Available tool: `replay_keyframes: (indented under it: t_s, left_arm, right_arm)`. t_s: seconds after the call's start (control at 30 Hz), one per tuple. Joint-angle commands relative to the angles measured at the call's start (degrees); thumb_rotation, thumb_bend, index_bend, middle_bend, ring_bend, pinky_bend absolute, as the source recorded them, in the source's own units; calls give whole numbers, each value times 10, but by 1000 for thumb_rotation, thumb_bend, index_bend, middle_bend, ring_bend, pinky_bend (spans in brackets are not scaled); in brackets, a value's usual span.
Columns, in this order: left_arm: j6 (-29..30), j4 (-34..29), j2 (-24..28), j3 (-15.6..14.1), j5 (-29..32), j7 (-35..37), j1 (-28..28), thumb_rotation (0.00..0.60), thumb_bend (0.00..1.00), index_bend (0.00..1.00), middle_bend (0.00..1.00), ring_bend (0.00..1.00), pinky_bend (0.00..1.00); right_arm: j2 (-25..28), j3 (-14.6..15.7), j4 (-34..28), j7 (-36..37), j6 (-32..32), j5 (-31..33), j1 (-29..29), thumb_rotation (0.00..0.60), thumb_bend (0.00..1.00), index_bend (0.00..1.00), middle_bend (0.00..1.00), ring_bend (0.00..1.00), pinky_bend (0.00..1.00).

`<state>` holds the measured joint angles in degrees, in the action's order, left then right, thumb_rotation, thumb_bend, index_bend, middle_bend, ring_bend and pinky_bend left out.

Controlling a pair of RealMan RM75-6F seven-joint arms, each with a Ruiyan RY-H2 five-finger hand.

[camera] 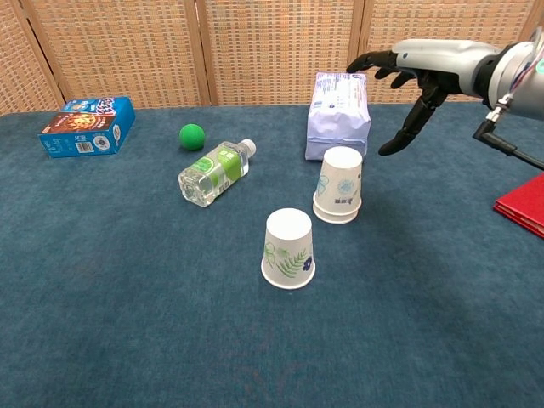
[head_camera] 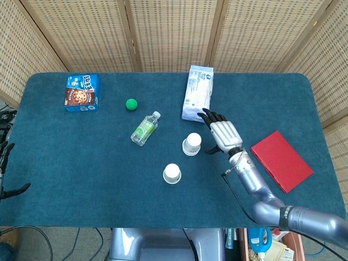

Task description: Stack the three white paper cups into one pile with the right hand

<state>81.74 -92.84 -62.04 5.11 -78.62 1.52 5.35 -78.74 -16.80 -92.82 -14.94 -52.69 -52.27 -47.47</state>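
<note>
Hovering our right hand (camera: 408, 81) with fingers spread wide, holding nothing, beside the two-cup stack (camera: 339, 184); single cup (camera: 288, 248) stands apart nearby.

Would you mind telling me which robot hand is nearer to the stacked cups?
The right robot hand: it hovers open just right of the stacked cups, not touching. The left robot hand sits off the table's far left edge.
</note>
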Motion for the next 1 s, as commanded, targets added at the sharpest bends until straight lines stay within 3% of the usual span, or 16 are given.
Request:
replay_keyframes:
  t_s: [0.03, 0.17, 0.27, 0.83, 1.0]
  left_arm:
    - [0, 0, 0, 0, 0, 0, 0, 600, 123, 0, 0, 0, 0]
    - [0, 1, -1, -2, -3, -1, 0, 600, 123, 0, 0, 0, 0]
    - [3, 3, 0, -3, -6, 2, -1, 600, 123, 0, 0, 0, 0]
    - [-5, 5, 2, -1, -1, 10, 2, 600, 122, 0, 0, 0, 0]
    - [-7, 5, 4, -1, 0, 13, 3, 600, 123, 0, 0, 0, 0]
  right_arm:
    - [8, 18, -29, 13, -11, -49, 12, 600, 195, 93, 77, 84, 156]
    - [13, 60, -68, 27, 22, -126, 12, 600, 195, 97, 151, 85, 155]
    - [4, 78, -63, 28, 51, -155, 1, 600, 195, 124, 197, 85, 155]
    - [-108, 80, 22, 2, 60, -116, -26, 600, 197, 214, 297, 184, 211]
    - [-126, 78, 38, 0, 50, -109, -25, 600, 245, 261, 343, 220, 236]
